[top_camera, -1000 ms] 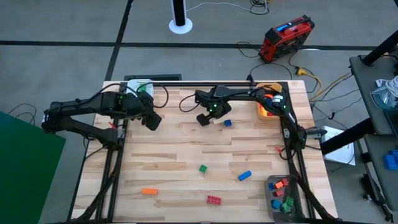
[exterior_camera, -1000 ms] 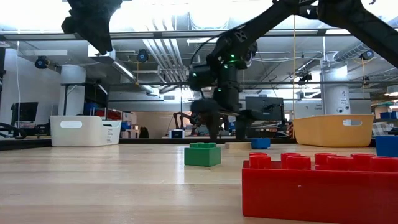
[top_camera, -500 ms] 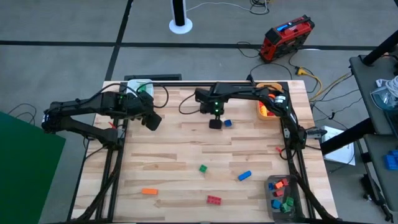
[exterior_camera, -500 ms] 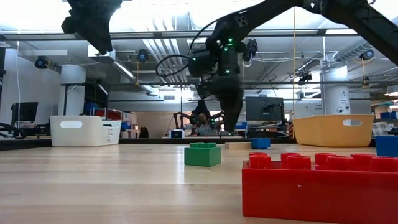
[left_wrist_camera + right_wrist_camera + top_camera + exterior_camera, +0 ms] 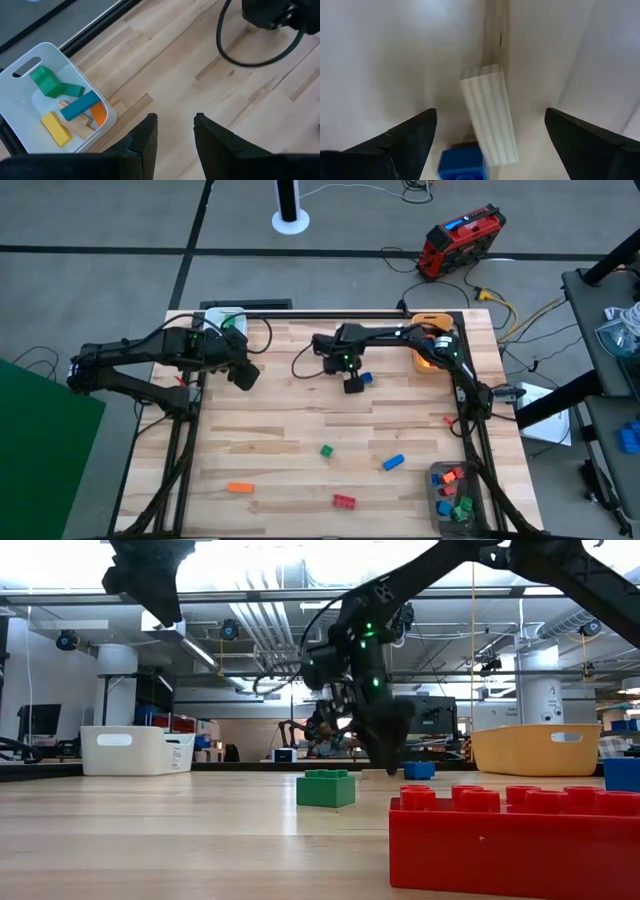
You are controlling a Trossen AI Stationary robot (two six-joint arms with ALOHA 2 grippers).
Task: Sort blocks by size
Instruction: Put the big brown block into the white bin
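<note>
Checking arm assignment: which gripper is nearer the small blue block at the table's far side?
Right. The right gripper hangs open right beside the small blue block. The left gripper, also open, hovers empty well off toward the table's left side, near the white bin.

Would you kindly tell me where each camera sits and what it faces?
High view: overhead, straight down on the table; both arms show.
Low view: table-top height, level across into the room; red block nearest, right end effector descending.
Left wrist view: over the table's corner, facing the white bin; own open fingers show.
Right wrist view: down at a beige block and blue block.
Shared: the green block.
</note>
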